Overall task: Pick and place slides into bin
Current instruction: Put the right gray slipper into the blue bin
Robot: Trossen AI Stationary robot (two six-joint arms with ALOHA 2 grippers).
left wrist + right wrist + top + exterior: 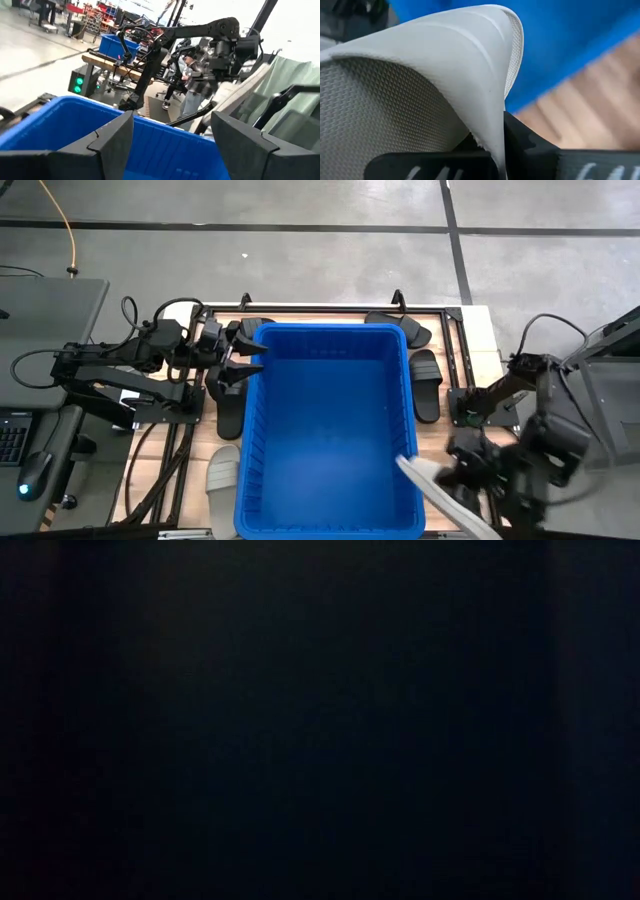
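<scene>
Step in hand: carrying a slide to the bin. We judge the pick as done and the placing as not yet done.

Right end effector (462, 472): closed on a light grey slide (440, 488), near the bin's near right corner. In the high view the slide's tip reaches just over the bin's right rim while its rest hangs outside, above the worktop (480, 340). The right wrist view shows the pale strap pinched between dark fingers, blue wall behind it.

Left end effector (238, 358): fingers spread wide, holding nothing, at the bin's far left corner; in the left wrist view its two fingers (112, 145) stand apart over the blue rim.

Bin (262, 480): large blue tub in the middle of the worktop. We see no slide lying inside it; the floor shows bare blue.

Slides outside the bin:
- one light grey slide (222, 477) on the worktop, just beside the bin's left wall, near end;
- black slides (425, 380) along the right wall, and one (400, 327) at the far right corner;
- a black slide (232, 410) by the left wall, under the left arm.

Next move, in our judgement: bring the held slide further in over the bin's opening, clear of the rim, then open the fingers so it drops in flat.

Low view: dark, nothing to list.
</scene>
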